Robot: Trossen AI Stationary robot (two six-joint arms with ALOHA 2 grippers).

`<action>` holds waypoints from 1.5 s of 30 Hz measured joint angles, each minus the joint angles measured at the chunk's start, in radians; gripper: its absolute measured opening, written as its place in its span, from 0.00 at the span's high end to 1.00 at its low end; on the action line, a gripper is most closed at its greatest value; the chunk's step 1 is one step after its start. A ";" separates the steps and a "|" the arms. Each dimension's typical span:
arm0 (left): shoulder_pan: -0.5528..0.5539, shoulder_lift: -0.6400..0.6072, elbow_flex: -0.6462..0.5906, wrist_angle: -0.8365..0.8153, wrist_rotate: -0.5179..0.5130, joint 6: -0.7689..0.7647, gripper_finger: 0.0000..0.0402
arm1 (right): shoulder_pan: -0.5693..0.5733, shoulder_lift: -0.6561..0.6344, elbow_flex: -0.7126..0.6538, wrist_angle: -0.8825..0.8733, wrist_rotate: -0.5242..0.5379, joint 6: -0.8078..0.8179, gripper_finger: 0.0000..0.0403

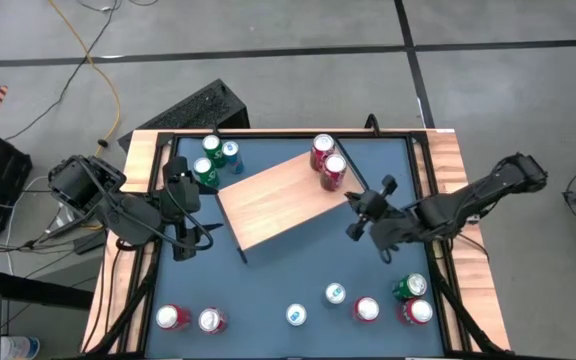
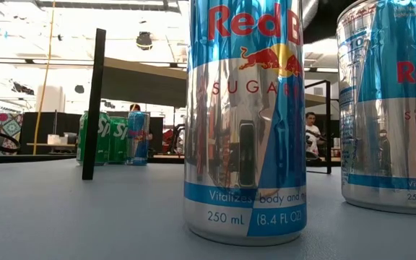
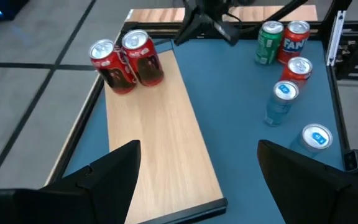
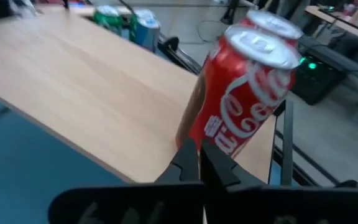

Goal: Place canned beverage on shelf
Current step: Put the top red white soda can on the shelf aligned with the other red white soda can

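Two red cans (image 1: 326, 163) upright on shelf (image 1: 278, 200) (far corner), right gripper (image 1: 366, 212) closed beside them

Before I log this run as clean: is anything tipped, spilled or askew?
Nothing tipped or spilled. The shelf sits skewed to the table edges, with two red cans upright at one end. The right gripper, shut, is beside them.

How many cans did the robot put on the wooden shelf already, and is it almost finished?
Two red cans already stand together on one end of the shelf. Nothing is in hand: the right gripper is shut and empty just beside those cans, and the left gripper is open at the shelf's other end. Lots is left: two green cans and a blue can behind the shelf, and seven more along the table's front edge.
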 joint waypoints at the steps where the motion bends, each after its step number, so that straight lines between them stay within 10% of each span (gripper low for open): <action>1: 0.000 0.000 0.000 0.000 0.000 -0.004 0.23 | -0.010 0.017 0.000 0.003 -0.002 0.000 0.96; 45: 0.000 0.000 0.000 -0.021 -0.001 -0.004 0.23 | -0.251 0.059 0.001 0.125 -0.200 -0.213 1.00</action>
